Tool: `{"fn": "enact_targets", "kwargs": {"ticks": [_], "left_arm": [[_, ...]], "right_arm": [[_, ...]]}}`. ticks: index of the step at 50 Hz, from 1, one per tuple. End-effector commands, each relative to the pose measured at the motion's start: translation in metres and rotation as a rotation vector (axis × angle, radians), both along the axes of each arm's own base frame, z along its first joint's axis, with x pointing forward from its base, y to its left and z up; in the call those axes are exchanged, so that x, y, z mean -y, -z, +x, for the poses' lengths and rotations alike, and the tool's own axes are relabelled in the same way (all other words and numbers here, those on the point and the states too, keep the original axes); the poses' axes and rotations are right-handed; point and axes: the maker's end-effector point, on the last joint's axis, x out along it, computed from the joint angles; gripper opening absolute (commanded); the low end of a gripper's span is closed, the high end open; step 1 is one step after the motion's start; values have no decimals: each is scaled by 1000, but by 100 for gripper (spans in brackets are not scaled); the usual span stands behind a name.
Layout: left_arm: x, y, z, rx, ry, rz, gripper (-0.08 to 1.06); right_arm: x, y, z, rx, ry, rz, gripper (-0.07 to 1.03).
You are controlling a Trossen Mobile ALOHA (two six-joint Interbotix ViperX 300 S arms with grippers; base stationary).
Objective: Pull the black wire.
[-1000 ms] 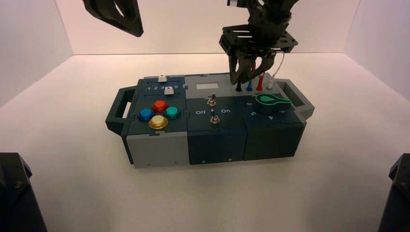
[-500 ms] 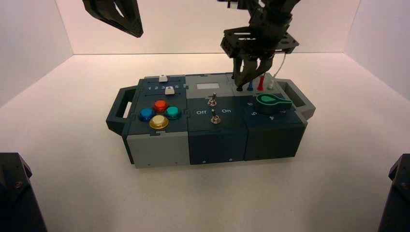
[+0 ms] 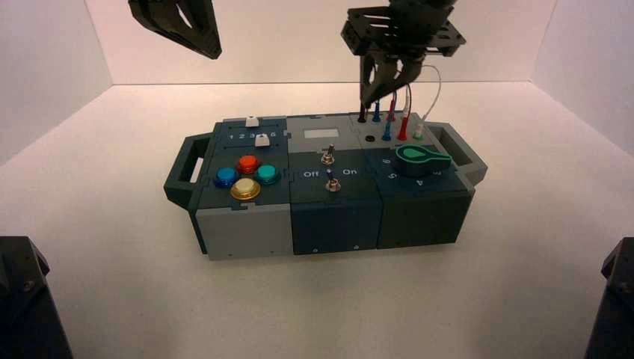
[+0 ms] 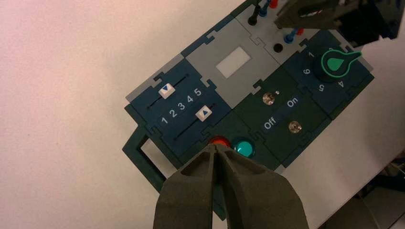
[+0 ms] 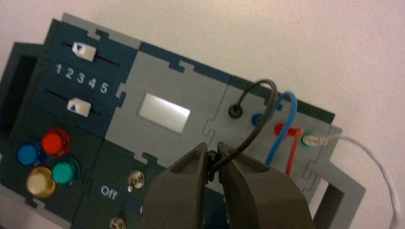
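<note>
Right gripper [image 5: 213, 160]: clamped on thin dark arched black wire [image 5: 260, 102], above far right corner of dark blue-grey control box [image 3: 247, 228]; far plug seated. Left gripper [image 4: 217, 157]: closed, raised over far left edge.

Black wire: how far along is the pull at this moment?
Done: the right gripper is shut on the black wire, and the near plug is out, leaving an empty socket on the box. In hand: the wire arches up from the gripper. Left: its far plug looks seated in the back row and must come free. The left gripper hangs shut above the buttons, idle.
</note>
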Motion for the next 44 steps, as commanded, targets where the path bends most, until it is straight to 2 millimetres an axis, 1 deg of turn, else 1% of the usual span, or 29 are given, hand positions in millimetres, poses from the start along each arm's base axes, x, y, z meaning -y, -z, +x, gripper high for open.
{"fn": "enact_targets", "kwargs": {"ticks": [1, 5, 9, 11, 12, 14, 17, 18, 22, 24, 27, 33, 39, 44], "left_arm": [[3, -8, 3, 23, 6, -13, -3], [3, -7, 3, 22, 6, -12, -3], [3, -8, 3, 24, 6, -14, -3], [3, -8, 3, 24, 5, -14, -3], [3, -8, 3, 25, 6, -13, -3], [3, -9, 4, 27, 6, -15, -3], [3, -8, 4, 26, 5, -14, -3], [3, -8, 4, 26, 5, -14, -3], [3, -8, 3, 27, 6, -15, -3], [2, -8, 4, 28, 5, -14, -3], [3, -9, 3, 30, 5, -16, -3], [2, -10, 3, 35, 6, -17, -3], [2, -10, 3, 36, 4, -19, -3], [2, -11, 3, 37, 4, -20, -3]], "right_arm": [[-19, -11, 8, 23, -25, 23, -2], [-23, -6, 7, 1, -38, 10, -2], [-31, 1, 0, -22, -69, -7, 1], [-40, 9, -5, -43, -101, -22, 9], [-41, 10, -6, -45, -106, -26, 10], [-45, 16, -9, -62, -123, -39, 17], [-47, 22, -11, -88, -133, -55, 32], [-48, 23, -11, -91, -133, -56, 34], [-49, 24, -16, -107, -147, -68, 55], [-49, 22, -17, -105, -147, -65, 59], [-50, 16, -21, -96, -155, -59, 59], [-49, -8, -26, -49, -161, -23, 60], [-46, -25, -31, -19, -156, 9, 60], [-44, -29, -33, -18, -156, 13, 61]]}}
